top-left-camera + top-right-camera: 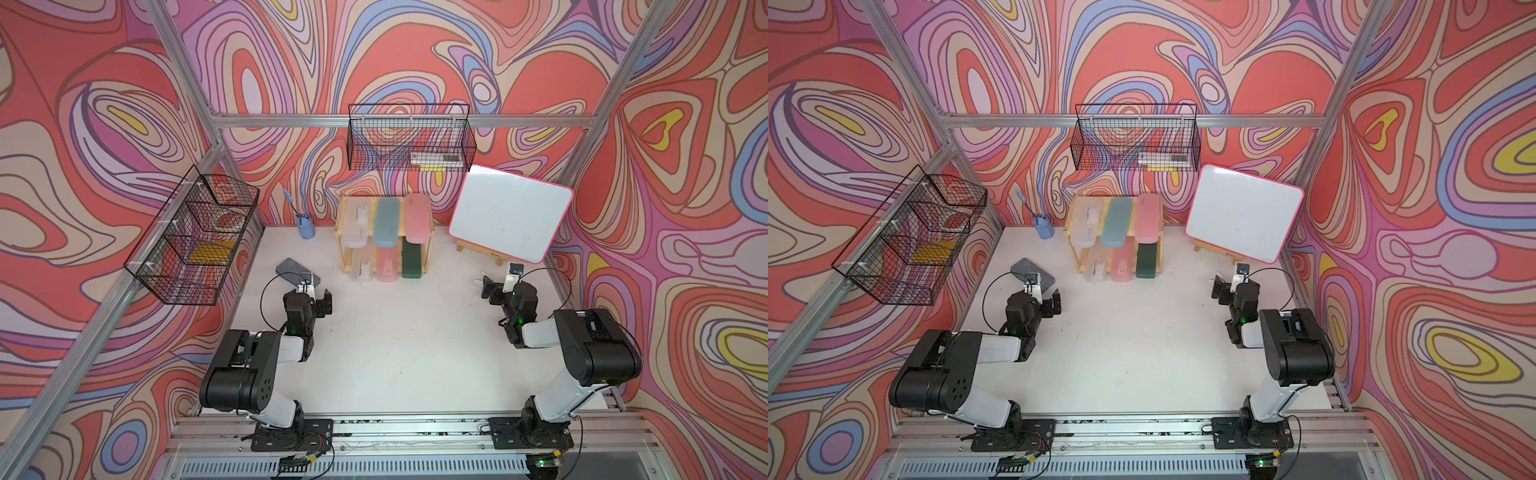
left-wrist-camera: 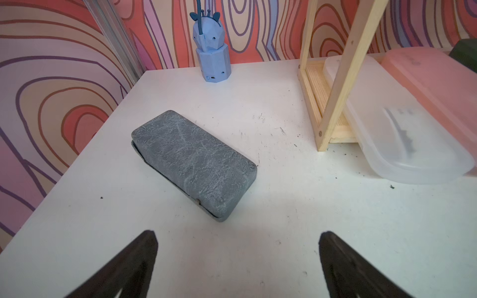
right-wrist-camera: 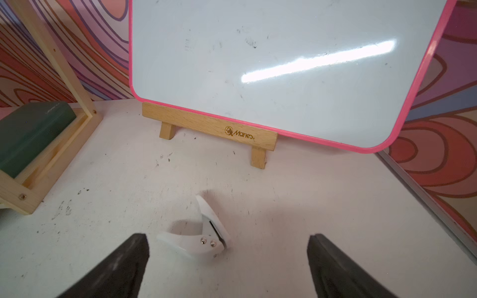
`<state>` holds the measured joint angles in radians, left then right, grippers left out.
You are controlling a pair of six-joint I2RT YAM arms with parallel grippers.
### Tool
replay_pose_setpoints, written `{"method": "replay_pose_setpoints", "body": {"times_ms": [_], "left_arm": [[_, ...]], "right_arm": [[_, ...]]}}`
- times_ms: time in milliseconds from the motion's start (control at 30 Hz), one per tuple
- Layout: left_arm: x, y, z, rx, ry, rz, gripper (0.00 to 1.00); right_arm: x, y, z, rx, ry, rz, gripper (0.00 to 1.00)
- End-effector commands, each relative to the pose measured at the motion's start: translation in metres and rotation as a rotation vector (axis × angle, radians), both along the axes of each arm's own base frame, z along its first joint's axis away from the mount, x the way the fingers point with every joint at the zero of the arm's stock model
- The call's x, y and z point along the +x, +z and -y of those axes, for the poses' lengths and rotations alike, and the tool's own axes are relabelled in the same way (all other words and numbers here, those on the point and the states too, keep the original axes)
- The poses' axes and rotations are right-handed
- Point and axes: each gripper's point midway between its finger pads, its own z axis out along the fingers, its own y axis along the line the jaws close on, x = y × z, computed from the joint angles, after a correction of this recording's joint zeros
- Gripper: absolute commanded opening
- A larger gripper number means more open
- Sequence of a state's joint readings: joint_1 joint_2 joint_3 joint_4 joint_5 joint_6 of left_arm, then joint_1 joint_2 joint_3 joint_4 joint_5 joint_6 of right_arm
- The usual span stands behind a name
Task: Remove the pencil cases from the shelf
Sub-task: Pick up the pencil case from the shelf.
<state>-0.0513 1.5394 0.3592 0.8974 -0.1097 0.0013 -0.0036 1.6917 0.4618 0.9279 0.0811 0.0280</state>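
The shelf [image 1: 340, 249] stands at the back of the table in both top views. Its top tier carries a frosted clear pencil case [image 1: 356, 222], a teal one [image 1: 387, 221] and a pink one [image 1: 417, 218]. Below lie a clear case [image 1: 361, 266], a pink case [image 1: 386, 264] and a dark green case [image 1: 411, 259]. My left gripper [image 1: 309, 293] is open and empty, left of and in front of the shelf. My right gripper [image 1: 500, 289] is open and empty, to the shelf's right. The left wrist view shows the lower clear case [image 2: 402, 129]. The right wrist view shows the dark green case [image 3: 31, 129].
A grey pouch [image 2: 193, 165] lies just ahead of my left gripper [image 2: 238, 233]. A white staple remover [image 3: 201, 232] lies on the table by my right gripper [image 3: 228, 236]. A whiteboard [image 1: 511, 214] on a wooden easel, a blue holder [image 1: 306, 226] and wire baskets [image 1: 409, 139] are also near.
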Motion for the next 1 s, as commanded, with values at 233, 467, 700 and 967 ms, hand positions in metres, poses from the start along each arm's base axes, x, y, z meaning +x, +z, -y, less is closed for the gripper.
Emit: {"method": "replay_pose_setpoints", "body": {"times_ms": [233, 467, 700, 967], "left_arm": [[0.003, 0.004, 0.0, 0.003, -0.011, 0.01, 0.99], [0.004, 0.009, -0.008, 0.005, 0.03, 0.016, 0.99], [0.012, 0.126, 0.004, -0.259, 0.065, -0.004, 0.99], [-0.001, 0.17, 0.085, -0.97, -0.19, -0.052, 0.99]], "right_arm": [[0.004, 0.005, -0.001, 0.009, 0.004, 0.018, 0.98], [0.004, 0.009, -0.001, 0.007, 0.004, 0.021, 0.98], [0.014, 0.11, -0.009, -0.009, -0.048, -0.059, 0.98], [0.013, 0.162, -0.062, -0.049, -0.011, -0.111, 0.98]]}}
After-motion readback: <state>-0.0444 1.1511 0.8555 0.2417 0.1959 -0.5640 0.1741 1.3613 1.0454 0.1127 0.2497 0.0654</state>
